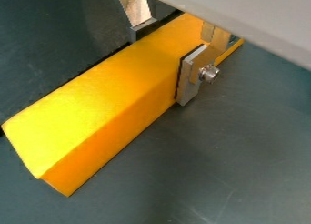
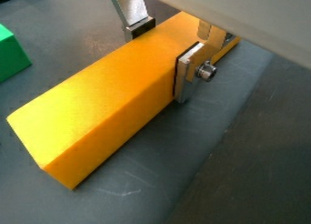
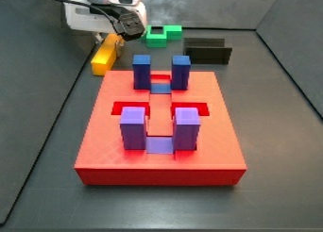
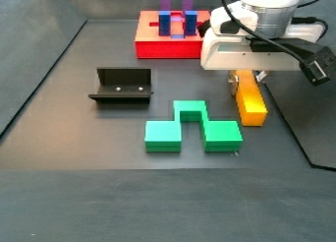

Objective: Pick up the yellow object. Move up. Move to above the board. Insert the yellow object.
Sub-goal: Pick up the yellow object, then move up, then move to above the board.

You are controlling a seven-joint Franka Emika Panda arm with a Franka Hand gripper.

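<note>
Beside the red board (image 3: 161,132), off its far corner, the yellow bar (image 3: 105,55) lies flat on the dark tabletop (image 4: 92,177), and the tool (image 1: 165,47) sits down over the middle of it; in both wrist views the flat silver fingers (image 1: 192,75) straddle the bar, one plate lying against its long side and the opposite finger (image 2: 130,11) at the far side near the top edge; the plates look pressed onto the bar, so the tool appears to be pinching it, though whether the grip is fully firm is hard to judge; the bar's underside seems to rest on the tabletop, so this reads as the pick-up step, with the lift not yet made; next should come a straight rise, high enough to clear the blue-purple posts (image 3: 179,71), then a move across to above the board; the grip is near the middle, with a free end on either side of the fingers; the board's square recesses (image 3: 131,109) between the posts show low blue and purple bridges and hold no loose piece, as far as a side view tells; the green notched block (image 4: 194,130) lies just beside the bar, and the fixture (image 4: 122,86) stands well apart, with nothing in it.
</note>
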